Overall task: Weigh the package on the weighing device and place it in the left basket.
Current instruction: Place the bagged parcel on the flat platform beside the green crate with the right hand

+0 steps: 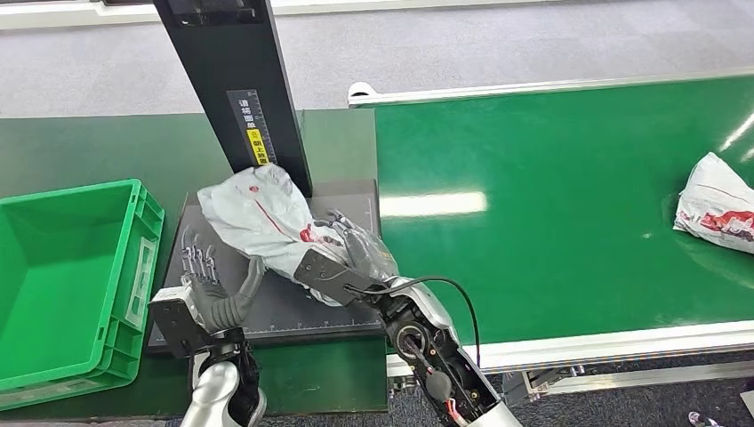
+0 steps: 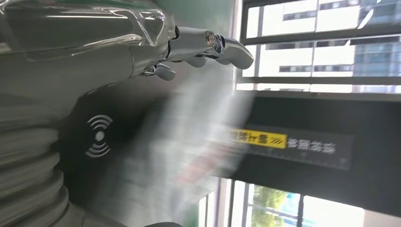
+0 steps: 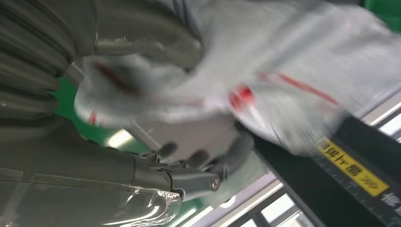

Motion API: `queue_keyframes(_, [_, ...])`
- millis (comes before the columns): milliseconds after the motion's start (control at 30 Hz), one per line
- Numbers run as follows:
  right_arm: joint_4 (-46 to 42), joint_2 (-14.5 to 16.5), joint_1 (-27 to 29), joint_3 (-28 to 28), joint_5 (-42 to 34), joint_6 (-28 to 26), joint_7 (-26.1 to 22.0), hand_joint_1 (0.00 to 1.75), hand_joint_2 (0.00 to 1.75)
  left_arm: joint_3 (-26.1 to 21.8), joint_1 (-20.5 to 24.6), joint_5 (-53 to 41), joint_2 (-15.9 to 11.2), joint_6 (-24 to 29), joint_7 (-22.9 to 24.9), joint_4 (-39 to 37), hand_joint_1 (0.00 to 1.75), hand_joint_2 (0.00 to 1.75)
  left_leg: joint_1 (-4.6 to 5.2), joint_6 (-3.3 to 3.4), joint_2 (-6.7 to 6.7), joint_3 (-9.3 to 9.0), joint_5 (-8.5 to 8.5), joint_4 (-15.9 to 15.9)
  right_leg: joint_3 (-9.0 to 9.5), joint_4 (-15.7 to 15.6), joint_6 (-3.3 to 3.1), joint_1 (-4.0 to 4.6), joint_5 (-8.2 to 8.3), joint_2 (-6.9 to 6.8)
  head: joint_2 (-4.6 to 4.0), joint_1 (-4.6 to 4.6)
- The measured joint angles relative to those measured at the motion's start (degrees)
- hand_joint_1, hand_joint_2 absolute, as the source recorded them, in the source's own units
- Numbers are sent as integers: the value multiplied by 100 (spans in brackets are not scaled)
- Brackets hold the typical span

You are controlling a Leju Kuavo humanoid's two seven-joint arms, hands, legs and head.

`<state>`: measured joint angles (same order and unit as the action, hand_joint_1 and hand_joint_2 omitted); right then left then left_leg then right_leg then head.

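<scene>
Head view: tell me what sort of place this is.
Probably a parcel sorting or logistics station. A green conveyor belt carries a bagged package; another grey package, held by the right hand, sits on a black weighing platform beside a green plastic crate.

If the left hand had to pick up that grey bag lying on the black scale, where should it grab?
Probably the bag's near-left edge. The grey package lies crumpled on the weighing plate, its far end against the black post, and the right hand holds its right end. The left hand sits open just beside the free edge, so coming from the basket side looks easiest.
</scene>
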<state>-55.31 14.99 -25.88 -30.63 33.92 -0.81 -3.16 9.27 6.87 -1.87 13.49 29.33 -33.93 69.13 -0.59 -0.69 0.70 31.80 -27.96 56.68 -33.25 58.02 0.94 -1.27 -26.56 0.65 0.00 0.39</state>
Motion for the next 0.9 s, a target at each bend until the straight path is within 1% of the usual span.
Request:
queue_keyframes(267, [194, -1, -58, -67, 123, -184, 78, 0, 175, -113, -32, -49, -3, -2, -40, 231, 0, 175, 0, 0, 0, -1, 0, 0, 0, 0, 0, 0, 0, 0, 0, -1])
queue_keyframes(367, [172, -17, -26, -63, 238, -457, 34, 0, 175, -130, -102, -120, -3, 21, -99, 347, 0, 175, 0, 0, -1, -1, 0, 0, -1, 0, 0, 0, 0, 1, 0, 0])
queue_keyframes(433, [24, -53, 61, -29, 238, -652, -171, 0, 175, -138, -175, -152, -4, 48, -130, 479, 0, 175, 0, 0, -1, -1, 0, 0, -3, 0, 0, 0, 0, 0, 0, 0])
queue_keyframes(467, [-104, -76, 126, 4, 173, -725, -357, 0, 175, -143, -213, -165, -5, 55, -143, 552, 0, 175, 0, 0, -1, 0, 0, 0, -4, 0, 0, 0, 0, 0, 0, 0])
queue_keyframes(567, [-752, -152, 404, 200, -425, -944, -1260, 0, 175, -135, -305, -306, -19, -112, -130, 791, 0, 175, 1, 0, 3, 1, -1, 2, -9, -2, 0, -1, 0, -3, 0, -1])
queue_keyframes(633, [-1339, -200, 636, 435, -964, -1276, -1866, 0, 175, -50, -326, -578, -54, -541, 139, 894, 0, 175, 1, 0, 11, 2, -1, 2, -9, -3, 0, -1, -1, -9, 0, -1])
queue_keyframes(700, [-1990, -240, 899, 742, -1245, -1915, -2366, 0, 175, 131, -316, -1052, -104, -1173, 681, 876, 0, 175, 3, 1, 16, 3, -1, 2, -8, -5, 0, -3, -2, -14, 0, 0])
queue_keyframes(767, [-2701, -273, 1208, 1051, -1271, -2650, -2780, 0, 175, 358, -240, -1651, -145, -1795, 1252, 681, 0, 175, 5, 2, 15, 2, -2, 2, -7, -5, 0, -5, -1, -13, 0, 1])
queue_keyframes(833, [-3327, -290, 1496, 1284, -1306, -3071, -2975, 0, 175, 553, -74, -2104, -174, -2379, 1667, 290, 0, 175, 6, 2, 9, 0, -3, 2, -6, -5, 1, -6, 0, -10, 0, 0])
queue_keyframes(900, [-3811, -298, 1707, 1454, -1403, -3175, -3005, 0, 175, 687, 151, -2308, -186, -2901, 1845, -237, 0, 175, 5, 2, 4, -1, -3, 2, -6, -6, 1, -5, 1, -6, 0, 0])
